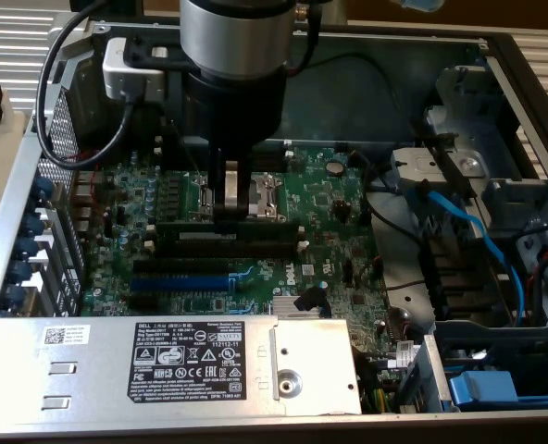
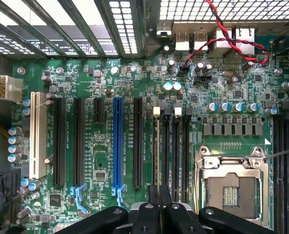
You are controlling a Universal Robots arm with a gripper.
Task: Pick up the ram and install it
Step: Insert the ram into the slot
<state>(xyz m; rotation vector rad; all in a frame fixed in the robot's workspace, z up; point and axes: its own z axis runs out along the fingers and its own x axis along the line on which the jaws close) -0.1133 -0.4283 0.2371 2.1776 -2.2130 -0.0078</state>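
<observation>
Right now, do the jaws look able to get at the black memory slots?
Probably yes: the jaws look shut on the ram and stand right above the black slots, and the way down looks free of cables.

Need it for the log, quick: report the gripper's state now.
Gripper: fingers closed, holding the ram.
</observation>
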